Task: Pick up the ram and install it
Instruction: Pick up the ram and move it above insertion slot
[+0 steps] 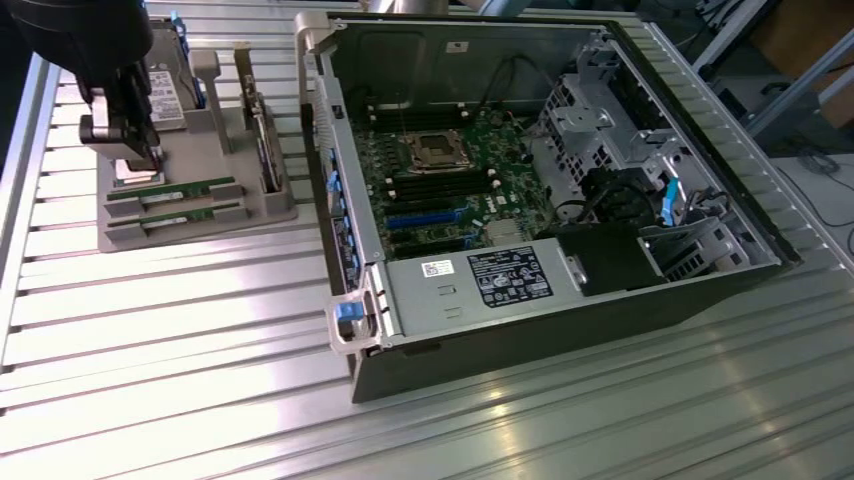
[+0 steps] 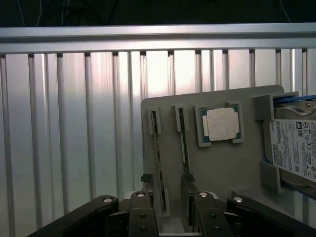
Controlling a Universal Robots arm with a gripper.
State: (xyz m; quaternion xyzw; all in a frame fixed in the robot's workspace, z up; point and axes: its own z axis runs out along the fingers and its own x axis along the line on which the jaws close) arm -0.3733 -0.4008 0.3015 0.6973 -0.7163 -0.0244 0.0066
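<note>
The hand (image 2: 168,186) hangs open and empty over the ram (image 2: 157,148). Centre it between the fingers (image 2: 146,190), clear of the second stick (image 2: 183,143), before closing.

The hard drive (image 2: 296,148) is cut off by the edge; the gripper (image 2: 169,186) hides the right ram stick's near end.

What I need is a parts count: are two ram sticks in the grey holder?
Yes, one ram stick and a second stick lie side by side in the grey holder.
</note>
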